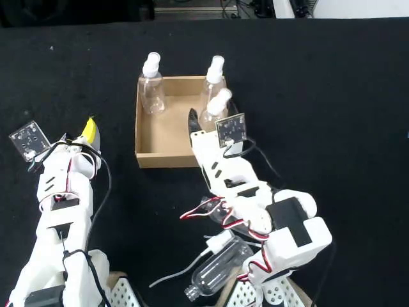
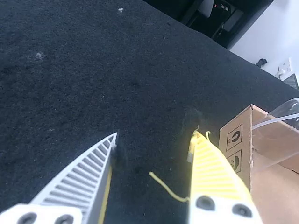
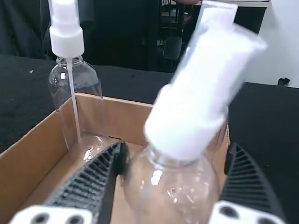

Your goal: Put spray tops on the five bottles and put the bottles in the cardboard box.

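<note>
A robotics lab or workshop bench is suggested. A table draped in black cloth carries a white arm and a second arm, both built from printed-looking parts, with exposed red and black wiring and a small bare circuit board on the wrist. Cables are seen past the table's far edge, and a plain white wall stands behind.

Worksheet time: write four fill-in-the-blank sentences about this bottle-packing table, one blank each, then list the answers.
1. The cardboard box holds ____ bottles.
2. The right gripper straddles a bottle inside the cardboard ____.
3. The left gripper hangs over the black table with its fingers ____.
4. The lying bottle by the right arm's base has ____ spray top on its neck.

Answers: three; box; open; no
</note>
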### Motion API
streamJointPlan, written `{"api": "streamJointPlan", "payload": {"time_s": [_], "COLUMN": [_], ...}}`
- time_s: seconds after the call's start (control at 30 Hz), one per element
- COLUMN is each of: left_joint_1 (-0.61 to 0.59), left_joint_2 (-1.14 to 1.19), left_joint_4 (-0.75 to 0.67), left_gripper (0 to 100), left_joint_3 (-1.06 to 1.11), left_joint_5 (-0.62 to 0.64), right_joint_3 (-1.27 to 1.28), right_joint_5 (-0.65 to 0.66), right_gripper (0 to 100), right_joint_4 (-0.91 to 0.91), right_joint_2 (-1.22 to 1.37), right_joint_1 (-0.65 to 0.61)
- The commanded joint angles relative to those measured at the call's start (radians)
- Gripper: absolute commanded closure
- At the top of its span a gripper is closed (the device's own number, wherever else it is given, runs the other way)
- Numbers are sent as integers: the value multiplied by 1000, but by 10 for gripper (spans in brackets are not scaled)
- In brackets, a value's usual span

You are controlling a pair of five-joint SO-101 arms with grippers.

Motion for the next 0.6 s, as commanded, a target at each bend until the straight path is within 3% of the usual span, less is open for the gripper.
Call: {"api": "streamJointPlan", "payload": {"time_s": [0.0, 0.57], "left_joint_1": [10, 8], "left_joint_2": [-5, -5], "left_joint_4": [-25, -25], "left_gripper": [780, 780], "left_joint_3": [-5, -7], "left_joint_5": [8, 8], "right_joint_3": [-35, 12], "right_joint_5": [5, 5], "right_gripper": [708, 705], "right_joint_4": [-25, -38], "right_joint_2": [-5, -137], "right_joint_1": [20, 25]}}
